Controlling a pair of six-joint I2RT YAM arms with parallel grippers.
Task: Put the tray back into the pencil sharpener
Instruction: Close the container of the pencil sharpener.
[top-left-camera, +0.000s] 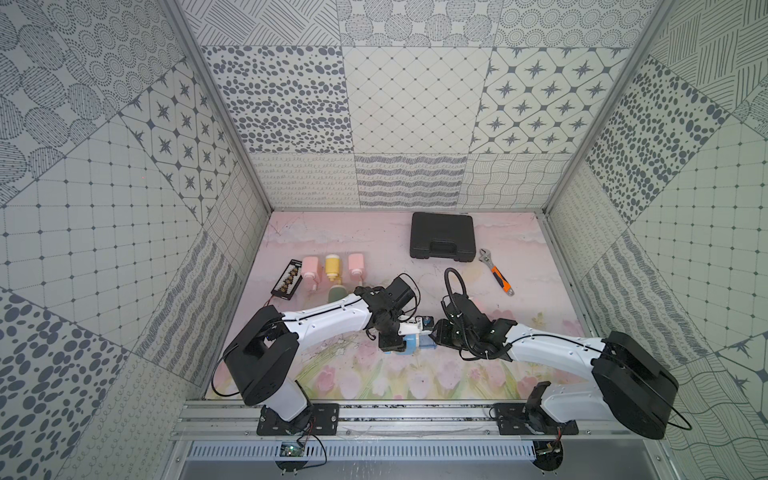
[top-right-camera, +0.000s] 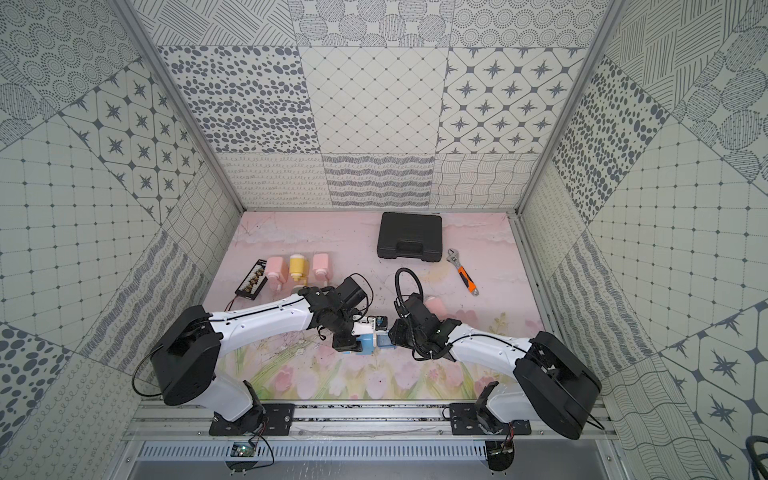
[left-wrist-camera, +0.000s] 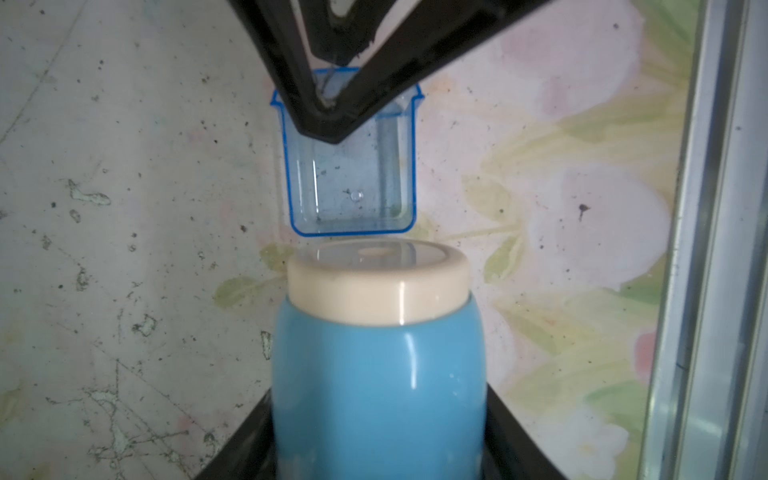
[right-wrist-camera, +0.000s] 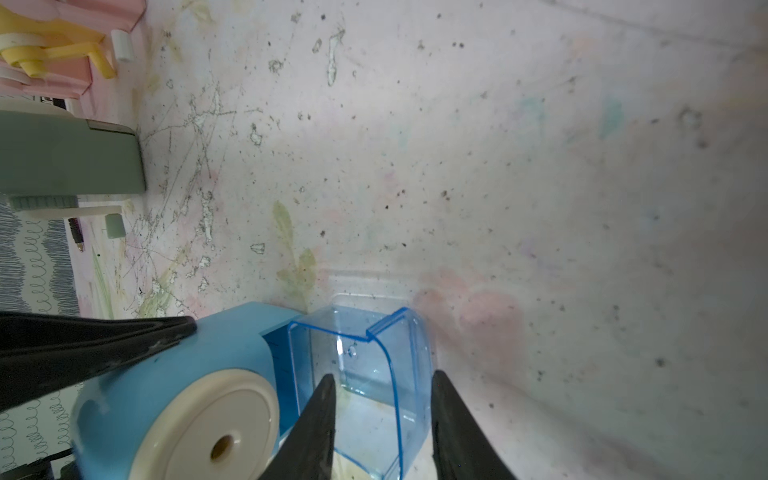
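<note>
Sharpener (left-wrist-camera: 374, 374) is glossy blue plastic, smooth cream cap (left-wrist-camera: 378, 286), catches highlights. Tray (left-wrist-camera: 349, 191) right by it is clear blue-tinted plastic, bit dusty. Mat (right-wrist-camera: 498, 166) is matt, scuffed, speckled. Well behind the sharpener: matt black plastic case (top-left-camera: 442, 235), shiny metal wrench (top-left-camera: 496, 272).

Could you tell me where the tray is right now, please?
In a top view the tray sits near the table's front centre, butted against the right of the sharpener that the left hand grips, with the right hand straddling its outer end.
</note>
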